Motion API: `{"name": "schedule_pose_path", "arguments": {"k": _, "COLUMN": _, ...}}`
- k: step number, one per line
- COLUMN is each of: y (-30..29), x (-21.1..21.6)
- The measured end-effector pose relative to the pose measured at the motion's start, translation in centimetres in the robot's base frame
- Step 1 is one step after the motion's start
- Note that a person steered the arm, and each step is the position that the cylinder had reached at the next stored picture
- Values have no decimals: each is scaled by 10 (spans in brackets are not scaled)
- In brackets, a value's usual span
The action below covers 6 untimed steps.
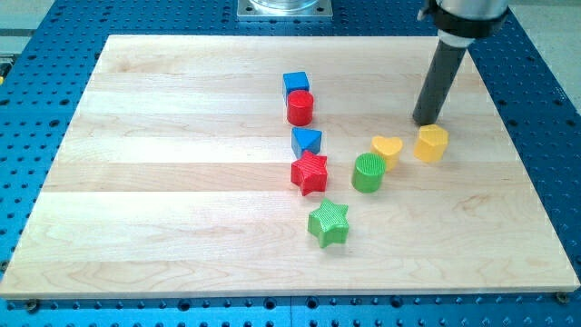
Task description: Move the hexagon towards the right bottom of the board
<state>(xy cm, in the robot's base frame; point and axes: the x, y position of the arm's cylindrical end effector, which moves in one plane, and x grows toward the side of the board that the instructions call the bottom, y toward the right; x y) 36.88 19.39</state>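
The yellow hexagon block (431, 143) lies right of the board's middle. My tip (426, 122) stands just above it toward the view's top, almost touching its upper edge. A yellow heart block (387, 149) lies just left of the hexagon. A green cylinder (369, 173) sits below and left of the heart.
A blue cube (296, 84) and a red cylinder (300, 107) stand together near the top middle. A blue triangle block (307, 141), a red star (310, 173) and a green star (329, 223) run down the middle. The wooden board (182, 182) lies on a blue perforated table.
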Motion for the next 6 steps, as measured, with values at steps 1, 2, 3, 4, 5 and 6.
{"name": "schedule_pose_path", "arguments": {"k": 1, "y": 1, "x": 62}}
{"name": "schedule_pose_path", "arguments": {"k": 2, "y": -17, "x": 91}}
{"name": "schedule_pose_path", "arguments": {"k": 3, "y": -65, "x": 94}}
{"name": "schedule_pose_path", "arguments": {"k": 4, "y": -77, "x": 152}}
{"name": "schedule_pose_path", "arguments": {"k": 5, "y": -77, "x": 154}}
{"name": "schedule_pose_path", "arguments": {"k": 6, "y": -36, "x": 199}}
